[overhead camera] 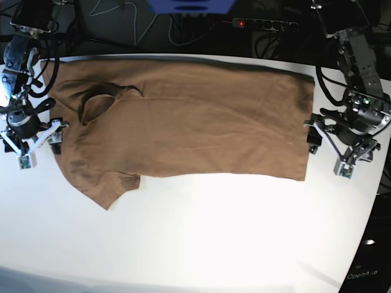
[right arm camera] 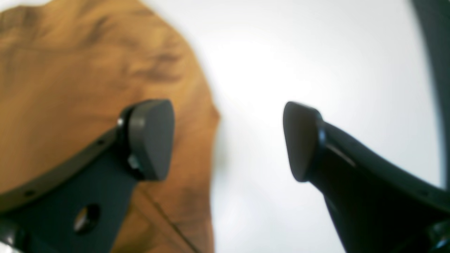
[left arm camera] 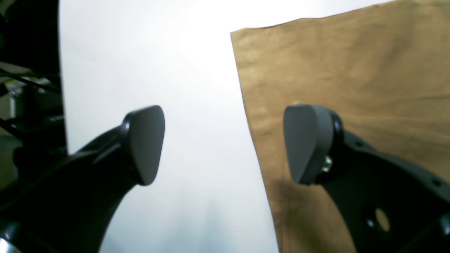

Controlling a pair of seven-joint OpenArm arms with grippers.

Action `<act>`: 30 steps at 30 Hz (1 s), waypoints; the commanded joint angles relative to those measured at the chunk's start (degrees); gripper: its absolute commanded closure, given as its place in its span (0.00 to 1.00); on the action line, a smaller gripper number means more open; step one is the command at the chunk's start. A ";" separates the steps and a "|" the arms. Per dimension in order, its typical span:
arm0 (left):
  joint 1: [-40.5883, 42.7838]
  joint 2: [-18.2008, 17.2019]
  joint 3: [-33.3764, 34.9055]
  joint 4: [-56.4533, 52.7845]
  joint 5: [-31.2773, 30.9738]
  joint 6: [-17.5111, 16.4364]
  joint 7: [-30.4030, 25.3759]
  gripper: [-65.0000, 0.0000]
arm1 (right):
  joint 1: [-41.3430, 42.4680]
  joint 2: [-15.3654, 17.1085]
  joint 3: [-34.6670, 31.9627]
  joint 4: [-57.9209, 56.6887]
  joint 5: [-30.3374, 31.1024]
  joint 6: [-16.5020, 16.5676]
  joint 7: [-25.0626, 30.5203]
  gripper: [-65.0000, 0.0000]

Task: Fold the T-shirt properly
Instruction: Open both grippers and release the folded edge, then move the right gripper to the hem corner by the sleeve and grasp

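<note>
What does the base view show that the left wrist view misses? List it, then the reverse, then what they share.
Only the base view: the whole T-shirt spread flat, its neck opening, the right gripper, and a power strip.
Only the left wrist view: a close look at the left gripper with its jaws open, straddling the shirt's edge.
Both: the tan shirt, the white table and the left gripper.

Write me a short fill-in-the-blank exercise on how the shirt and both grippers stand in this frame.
1. The T-shirt lies spread flat on the ____ table.
2. The left gripper has its fingers ____, with nothing between them.
3. In the base view the shirt's neck opening lies toward the ____ gripper.
4. In the left wrist view, one finger hangs over the shirt and the other over bare ____.

Missing words: white; open; right; table
</note>
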 commanded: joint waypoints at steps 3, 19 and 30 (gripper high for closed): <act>-2.58 -0.97 -0.21 -1.46 -0.21 0.35 -0.60 0.21 | 4.01 0.96 0.28 -3.13 0.32 3.89 -1.13 0.27; -3.20 -1.67 -0.12 -1.99 -0.21 0.35 -0.60 0.21 | 20.37 4.13 -5.87 -14.65 0.32 14.04 -11.85 0.27; -3.02 -1.67 -0.12 -1.72 -0.21 0.35 -0.60 0.21 | 28.10 6.24 -17.30 -27.66 0.32 14.04 -5.79 0.27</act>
